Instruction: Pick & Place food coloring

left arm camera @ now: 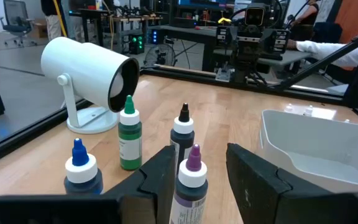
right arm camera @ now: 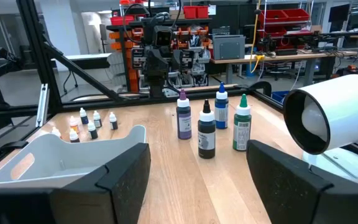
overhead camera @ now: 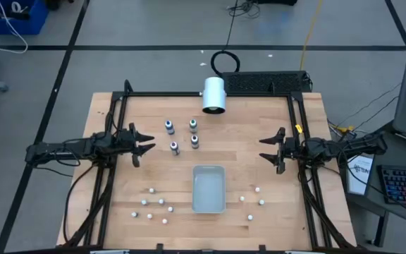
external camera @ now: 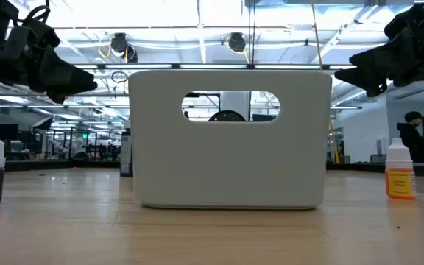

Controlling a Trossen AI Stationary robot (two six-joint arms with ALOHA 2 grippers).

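Observation:
Four food coloring bottles stand upright on the table between the arms. The blue-capped one [overhead camera: 169, 127] and the green-capped one [overhead camera: 193, 125] are farther back. The purple-capped one [overhead camera: 174, 148] and the black-capped one [overhead camera: 195, 142] are nearer. My left gripper [overhead camera: 151, 142] is open and hovers just left of them. In its wrist view, the purple-capped bottle [left arm camera: 192, 180] shows ahead between the fingers of my left gripper [left arm camera: 197, 186], apart from them. My right gripper [overhead camera: 264, 149] is open, well to the right of the bottles, and my right gripper [right arm camera: 197, 180] faces the black-capped bottle [right arm camera: 207, 134].
A white bin [overhead camera: 208, 189] sits near the table's middle, toward the near edge. A large white cylinder [overhead camera: 213, 95] lies at the far edge behind the bottles. Small white-capped items [overhead camera: 154, 204] are scattered left and right [overhead camera: 252, 204] of the bin. Bare wood lies between the bottles and my right gripper.

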